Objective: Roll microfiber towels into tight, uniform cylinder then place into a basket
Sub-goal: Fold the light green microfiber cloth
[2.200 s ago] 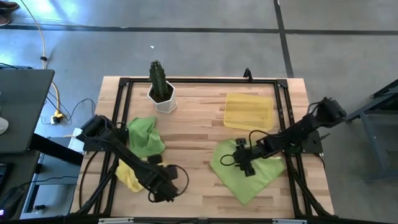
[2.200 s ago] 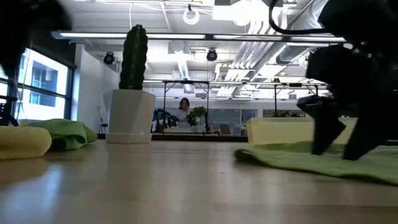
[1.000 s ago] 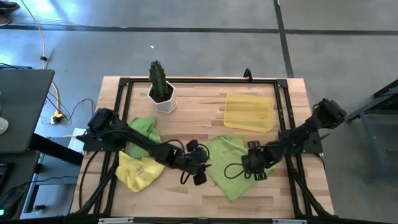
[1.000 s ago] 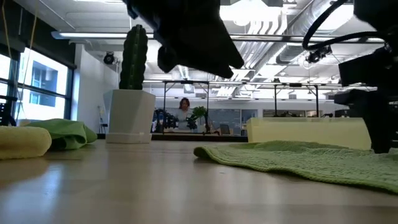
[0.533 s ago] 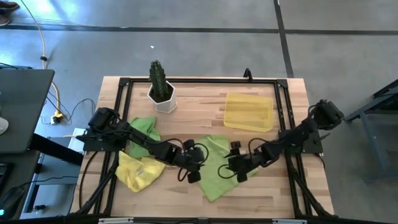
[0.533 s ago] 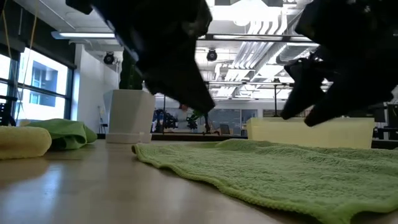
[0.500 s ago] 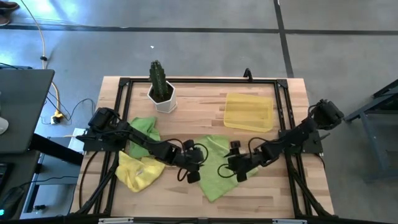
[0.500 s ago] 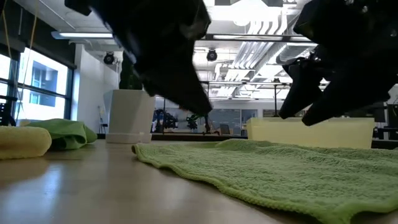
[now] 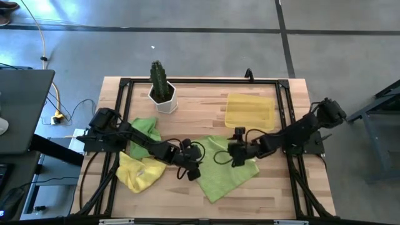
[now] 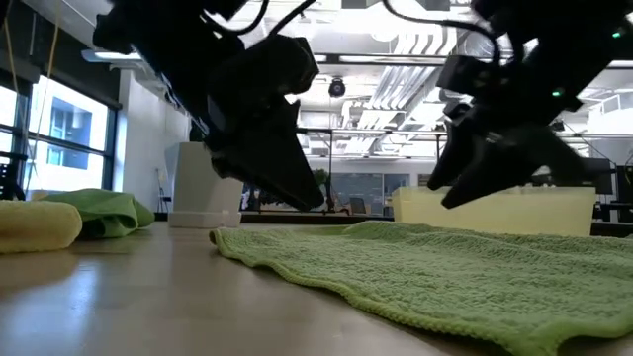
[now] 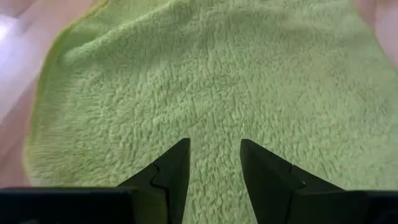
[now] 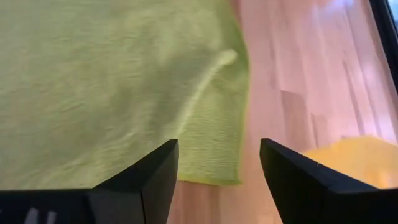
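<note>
From above, we see a lime green square microfiber towel (image 9: pixel 222 167) spread flat on the pale wooden counter (image 9: pixel 200 100), lying as a diamond with one corner pointing toward the near edge. Our left gripper (image 9: pixel 192 171) sits at the towel's left corner and our right gripper (image 9: pixel 238 156) over its far right part, so both are about equally close. The shallow translucent yellow plastic basket (image 9: pixel 250 112) rests just beyond the towel, on the right arm's side. A second crumpled lime green towel (image 9: pixel 145 128) and a bright yellow towel (image 9: pixel 139 173) lie bunched together under the left arm, with a white pot holding a green cactus (image 9: pixel 162 87) farther back.

At counter height, we see the spread towel (image 10: pixel 445 272) flat, both sets of dark fingers hanging just above it without pinching any cloth.

Through the left wrist camera, our left fingers (image 11: pixel 168 171) stand apart with green pile (image 11: pixel 205 74) directly under and ahead of them; the towel's edge curves off to one side.

Through the right wrist camera, our right fingers (image 12: pixel 149 177) are also apart, empty, straddling the towel's hemmed edge (image 12: pixel 211 177), with bare wood beside it.

We judge that rolling has not begun. The coming move turns on the edge running between the two grippers: each needs a corner of that side, so the roll's long axis would lie across the counter from arm to arm.
</note>
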